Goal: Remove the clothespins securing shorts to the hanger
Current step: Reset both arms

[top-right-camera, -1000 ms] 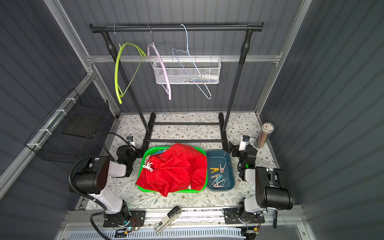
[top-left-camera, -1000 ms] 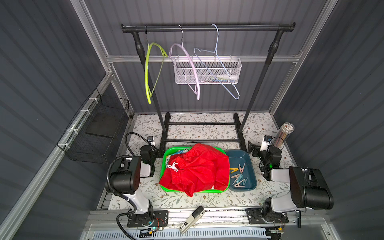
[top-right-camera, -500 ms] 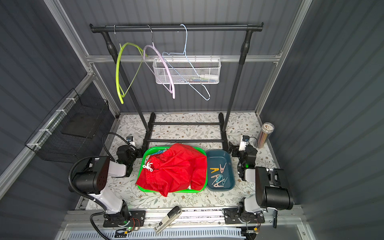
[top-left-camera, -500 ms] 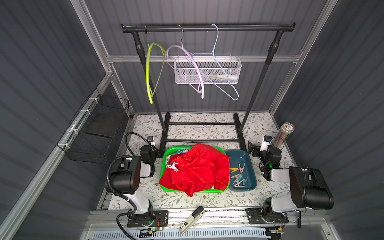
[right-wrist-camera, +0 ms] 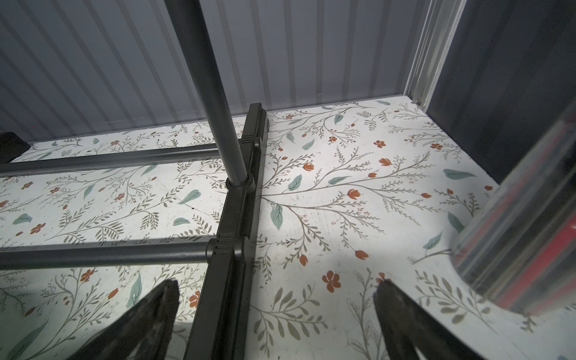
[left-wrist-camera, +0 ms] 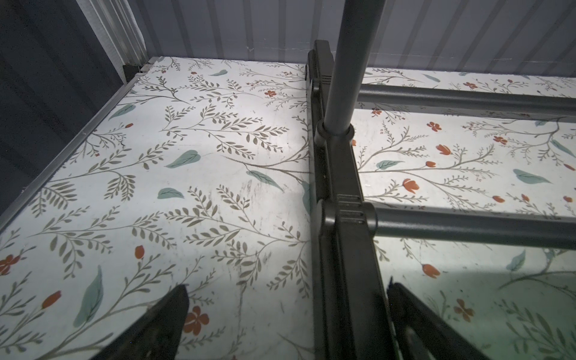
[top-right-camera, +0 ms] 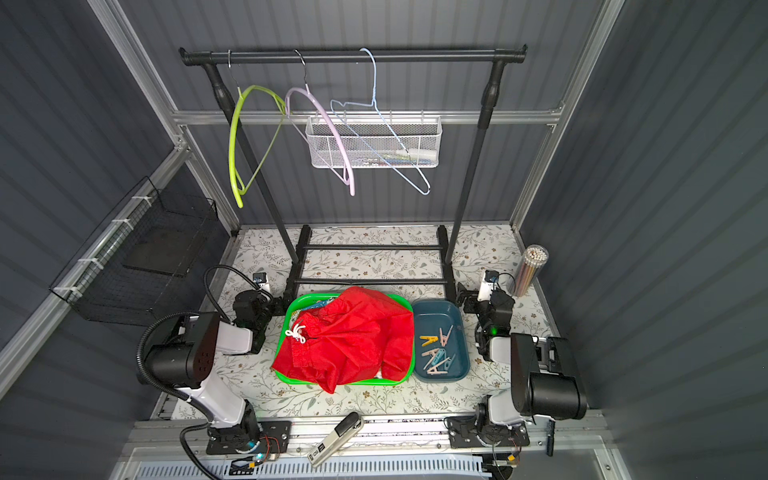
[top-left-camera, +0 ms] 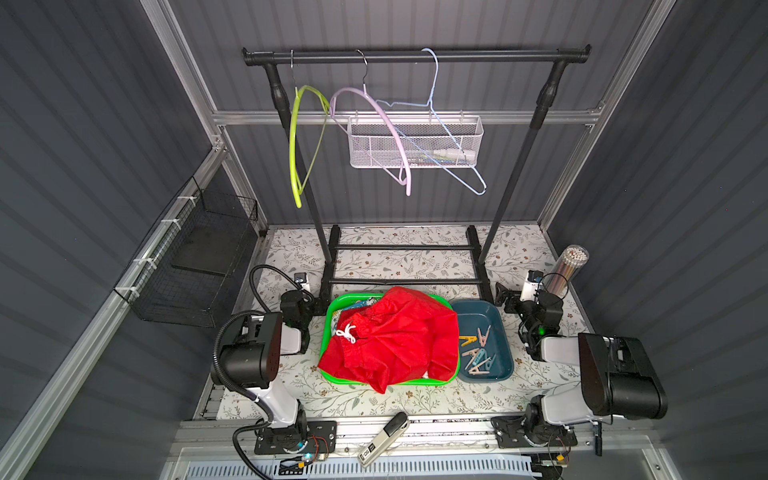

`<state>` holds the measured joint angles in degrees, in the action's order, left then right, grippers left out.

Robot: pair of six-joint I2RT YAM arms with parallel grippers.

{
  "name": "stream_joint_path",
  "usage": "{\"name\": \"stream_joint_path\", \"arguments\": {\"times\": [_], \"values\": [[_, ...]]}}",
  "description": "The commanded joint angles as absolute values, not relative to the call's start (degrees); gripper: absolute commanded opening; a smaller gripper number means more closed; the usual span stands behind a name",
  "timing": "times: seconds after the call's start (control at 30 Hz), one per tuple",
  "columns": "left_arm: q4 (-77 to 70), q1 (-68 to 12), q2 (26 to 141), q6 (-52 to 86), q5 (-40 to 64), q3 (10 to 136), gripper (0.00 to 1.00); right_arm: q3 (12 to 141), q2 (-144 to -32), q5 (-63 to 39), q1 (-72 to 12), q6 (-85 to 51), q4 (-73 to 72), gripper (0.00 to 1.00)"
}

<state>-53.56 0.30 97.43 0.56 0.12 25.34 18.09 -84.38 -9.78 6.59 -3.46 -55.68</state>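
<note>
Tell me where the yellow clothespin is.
In both top views the yellow clothespin lies in the blue tray, at its left side next to the red shorts, with the other clothespins just to its right.

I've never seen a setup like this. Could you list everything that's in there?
clothes rail: one, black, at the back
hangers: three, lime green, pink, pale blue, bare on the rail
mesh basket: one, white, back wall
wire basket: one, black, left wall
tub: one, green, front middle
shorts: red pair on top in the tub, other fabric beneath
tray: one, dark blue, beside the tub
clothespins: about seven, beige-pink, light blue, one yellow, in the tray
tube of sticks: one, clear, right edge
handheld device: one, grey, front frame
table: one, floral
left gripper: black, open, by the rail's foot
right gripper: black, open, by the rail's other foot
</note>
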Motion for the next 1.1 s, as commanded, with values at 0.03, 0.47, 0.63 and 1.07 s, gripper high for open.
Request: {"name": "stream_joint_path", "arguments": {"times": [0.03, 0.47, 0.63, 1.07], "values": [[-53.3, 0.0, 98.2, -0.5, -0.3, 26.3, 1.00, 16.8, -83.3, -17.8, 6.3, -0.1, -59.3, 0.99], [-53.3, 0.0, 98.2, -0.5, -0.3, 26.3, 1.00, 13.1, -83.7, -17.2, 5.5, 0.6, -66.6, 0.99], [-53.3, 0.0, 98.2, -0.5, -0.3, 26.3, 1.00, 13.1, -83.7, -17.3, 5.5, 0.7, -66.6, 0.99], [-51.5, -1.6, 98.4, -1.5, -2.7, 27.3, 1.00, 12.8, -83.7, -17.5, 5.5, 0.7, -67.1, 0.99]]}}
